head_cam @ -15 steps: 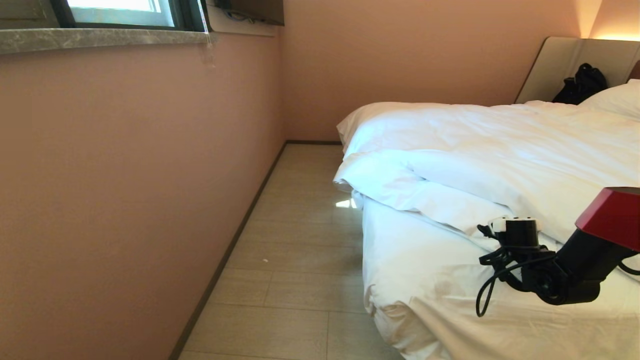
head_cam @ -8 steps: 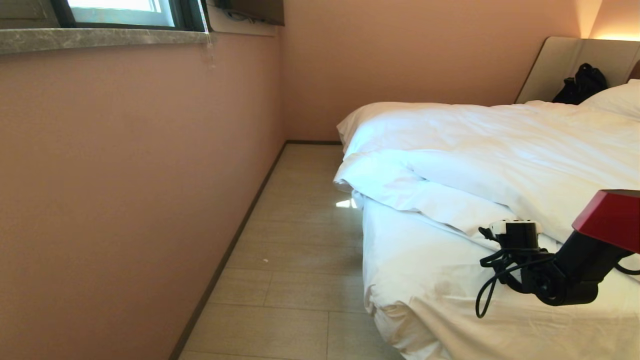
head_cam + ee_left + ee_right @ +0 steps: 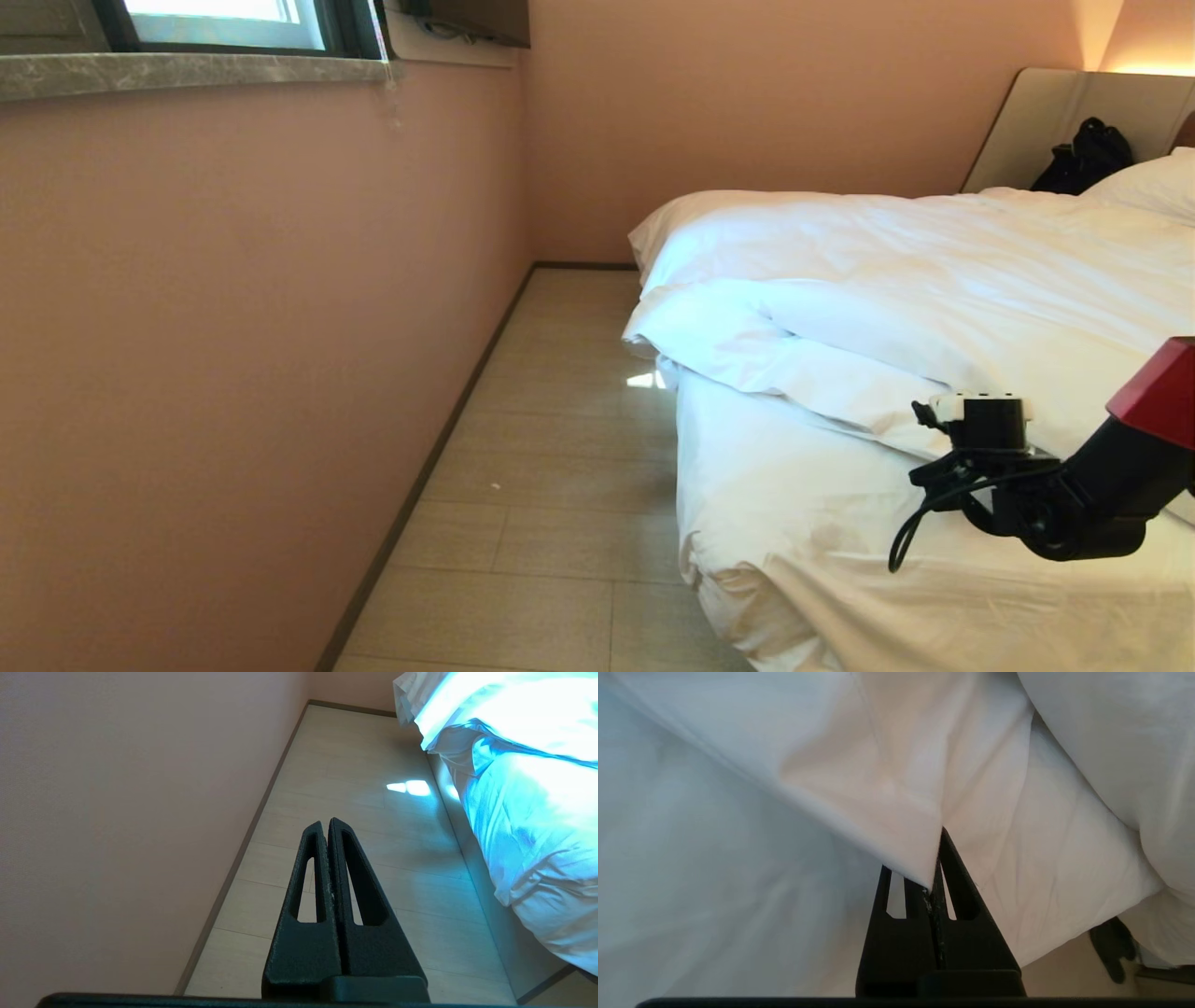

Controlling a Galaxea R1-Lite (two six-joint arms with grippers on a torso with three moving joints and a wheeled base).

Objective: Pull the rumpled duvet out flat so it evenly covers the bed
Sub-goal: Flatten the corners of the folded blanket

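Note:
The puffy white duvet (image 3: 896, 280) lies bunched across the far part of the bed (image 3: 794, 523), its folded near edge leaving bare white sheet at the foot. My right arm (image 3: 1074, 504) reaches in from the right to that edge. In the right wrist view my right gripper (image 3: 936, 858) is shut on a pinched fold of the duvet (image 3: 887, 788), which covers one fingertip. My left gripper (image 3: 325, 823) hangs shut and holding nothing over the floor beside the bed (image 3: 537, 858).
A pink wall (image 3: 233, 327) with a stone window sill (image 3: 187, 73) runs along the left, leaving a narrow strip of floor (image 3: 560, 467) beside the bed. At the head end are a beige headboard (image 3: 1055, 112), a black bag (image 3: 1088, 154) and a pillow (image 3: 1153, 182).
My right wrist dipped slightly, then moved right and a little up at the duvet's near edge. The rest of the duvet and the left arm have not moved.

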